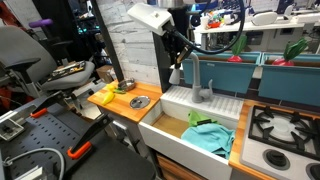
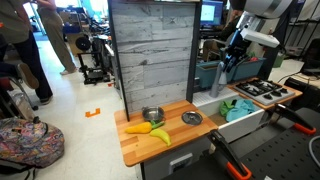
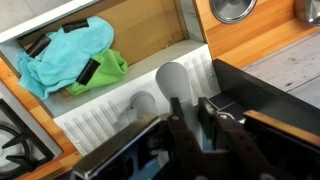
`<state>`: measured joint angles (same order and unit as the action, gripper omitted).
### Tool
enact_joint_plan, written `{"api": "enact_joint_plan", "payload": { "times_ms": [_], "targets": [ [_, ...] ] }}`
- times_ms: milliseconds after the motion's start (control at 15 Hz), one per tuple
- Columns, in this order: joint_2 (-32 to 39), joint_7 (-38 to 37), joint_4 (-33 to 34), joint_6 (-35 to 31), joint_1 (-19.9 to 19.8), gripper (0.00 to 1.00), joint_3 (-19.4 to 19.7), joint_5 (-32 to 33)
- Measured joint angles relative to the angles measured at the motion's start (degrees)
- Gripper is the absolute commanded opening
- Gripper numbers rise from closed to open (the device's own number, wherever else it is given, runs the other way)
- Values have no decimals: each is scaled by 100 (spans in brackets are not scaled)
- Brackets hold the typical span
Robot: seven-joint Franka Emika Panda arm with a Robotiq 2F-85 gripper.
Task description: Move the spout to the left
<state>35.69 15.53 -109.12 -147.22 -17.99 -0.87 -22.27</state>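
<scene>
One grey spout [image 3: 172, 82] rises from the white ribbed back ledge of the sink [image 3: 100, 118], curving like an upside-down J, with its small base [image 3: 140, 105] just beside it in the wrist view. In an exterior view the spout [image 1: 197, 74] stands behind the basin, between the wooden counter [image 1: 120, 107] and the stove [image 1: 281, 127]. My gripper [image 3: 193, 104] hangs right at the top of the tube, and in both exterior views it sits close against the spout's upper bend [image 1: 178, 62] [image 2: 231, 58]. Whether I touch the tube I cannot tell. My fingers [image 3: 179, 125] stand close together with the grey spout showing between them. Down in the basin lie a teal cloth [image 3: 65, 55] and a green cloth [image 3: 108, 70], touching each other on the wooden bottom. On the counter lie a banana [image 2: 161, 133], a green piece [image 2: 160, 136] beside it, a metal cup [image 2: 151, 115] and a round metal lid [image 2: 191, 118]. A grey plank wall [image 2: 150, 55] rises behind the counter.
</scene>
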Motion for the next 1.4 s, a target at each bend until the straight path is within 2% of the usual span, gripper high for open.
{"api": "enact_joint_plan", "payload": {
  "times_ms": [467, 867, 933, 1400],
  "targets": [
    [114, -44, 167, 5, -224, 6, -354, -601],
    [354, -140, 531, 9, -249, 6, -534, -871],
    [366, -154, 547, 9, -255, 40, -544, -874],
    [373, -222, 655, 143, -261, 92, -632, -877]
  ]
}}
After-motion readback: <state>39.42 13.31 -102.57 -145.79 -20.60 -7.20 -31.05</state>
